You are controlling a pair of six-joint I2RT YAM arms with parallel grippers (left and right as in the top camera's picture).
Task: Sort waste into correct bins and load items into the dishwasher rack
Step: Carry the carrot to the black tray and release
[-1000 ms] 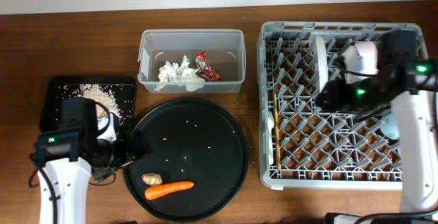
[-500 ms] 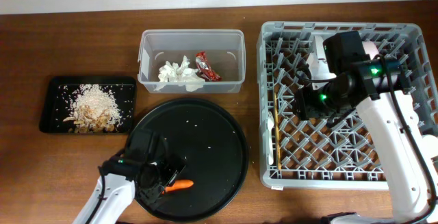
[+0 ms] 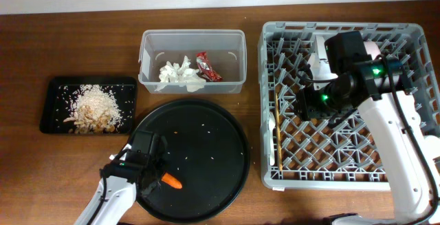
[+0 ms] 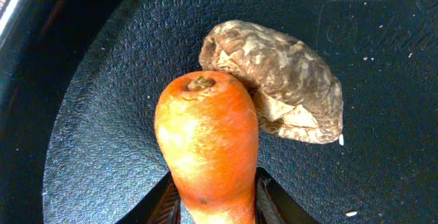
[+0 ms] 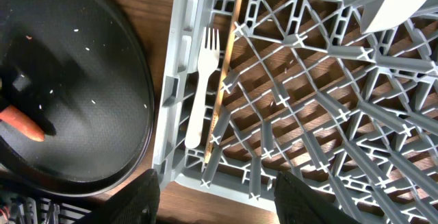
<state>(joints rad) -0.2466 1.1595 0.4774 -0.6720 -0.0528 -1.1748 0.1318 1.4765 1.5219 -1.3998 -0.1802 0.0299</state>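
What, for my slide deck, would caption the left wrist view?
Left gripper clamps the carrot beside the brown lump on the round black tray.

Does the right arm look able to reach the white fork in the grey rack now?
Probably yes. The fork lies flat by the left wall of the rack, uncovered, and the right gripper hovers open and empty nearby. The chopsticks alongside may crowd the fingers.
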